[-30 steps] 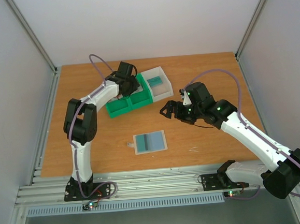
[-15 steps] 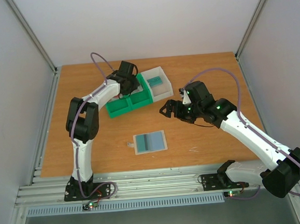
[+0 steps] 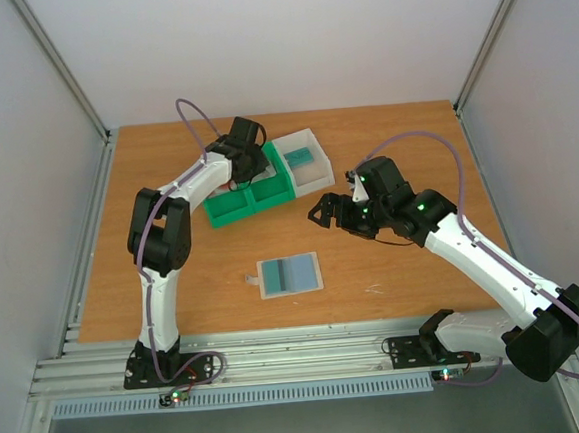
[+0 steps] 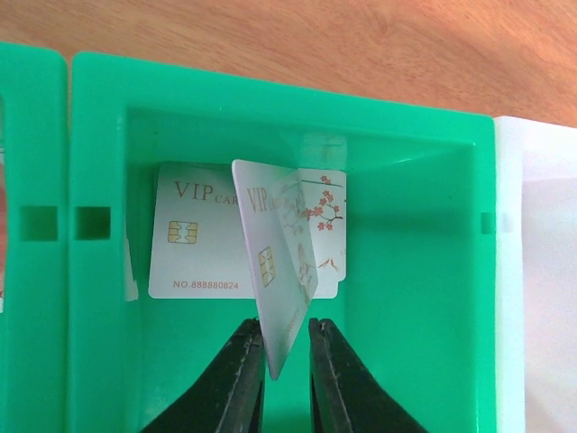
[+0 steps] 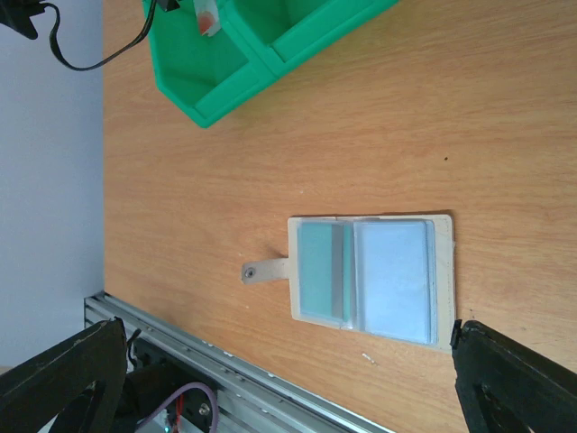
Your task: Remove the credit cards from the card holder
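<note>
The left pincer is opening around the lower corner of a white plastic card with a gold chip and "VIP" lettering. It is letting go of the card, which is on edge and tilted. The card stands inside a green plastic two-compartment tray, in the compartment next to a white open plastic tray. On that compartment's floor a second white VIP card with a red blossom print lies flat, partly covered by the tilted card. The white tray sits against the green tray's outer wall, and in the top view a teal rectangular piece lies in it.

The right pincer is spread wide with nothing between its fingers, and it hovers above the orange-brown wooden worktop. Below its camera a flat pale beige card holder lies opened out on the worktop. A teal card with a darker stripe sits in one half of the holder. A pale blue card sits in the other half. A small beige tab with a snap sticks out from the holder's short edge on the teal side. From above, the holder lies toward the near edge of the worktop, between the two arms and well apart from both trays. The right pincer hangs off to the holder's far right and does not touch it.
</note>
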You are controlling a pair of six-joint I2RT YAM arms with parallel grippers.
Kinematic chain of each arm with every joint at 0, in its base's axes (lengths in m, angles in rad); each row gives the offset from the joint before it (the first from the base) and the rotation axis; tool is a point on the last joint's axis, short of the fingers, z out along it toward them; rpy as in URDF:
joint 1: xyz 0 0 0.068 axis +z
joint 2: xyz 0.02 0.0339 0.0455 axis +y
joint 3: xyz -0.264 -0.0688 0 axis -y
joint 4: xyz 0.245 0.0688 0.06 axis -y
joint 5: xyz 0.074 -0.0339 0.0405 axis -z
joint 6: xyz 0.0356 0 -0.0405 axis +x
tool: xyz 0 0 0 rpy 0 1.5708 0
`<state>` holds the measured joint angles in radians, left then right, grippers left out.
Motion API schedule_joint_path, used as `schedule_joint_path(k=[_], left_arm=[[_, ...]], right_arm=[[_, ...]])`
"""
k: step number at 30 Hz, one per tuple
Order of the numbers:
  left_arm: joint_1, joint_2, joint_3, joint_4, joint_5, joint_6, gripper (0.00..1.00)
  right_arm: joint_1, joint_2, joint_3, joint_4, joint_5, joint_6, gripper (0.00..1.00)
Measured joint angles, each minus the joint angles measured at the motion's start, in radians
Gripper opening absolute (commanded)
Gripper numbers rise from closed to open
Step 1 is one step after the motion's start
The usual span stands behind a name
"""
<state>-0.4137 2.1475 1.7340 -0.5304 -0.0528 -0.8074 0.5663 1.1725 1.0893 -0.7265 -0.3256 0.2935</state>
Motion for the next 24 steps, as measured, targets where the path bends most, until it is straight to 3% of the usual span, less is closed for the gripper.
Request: schedule_joint_path(k=[24], left_arm=[[0.000, 0.000, 0.006, -0.006, -0.008, 0.081, 0.36]], right_arm=[[-0.001, 0.013, 0.008, -0.001, -0.010, -0.025, 0.99]])
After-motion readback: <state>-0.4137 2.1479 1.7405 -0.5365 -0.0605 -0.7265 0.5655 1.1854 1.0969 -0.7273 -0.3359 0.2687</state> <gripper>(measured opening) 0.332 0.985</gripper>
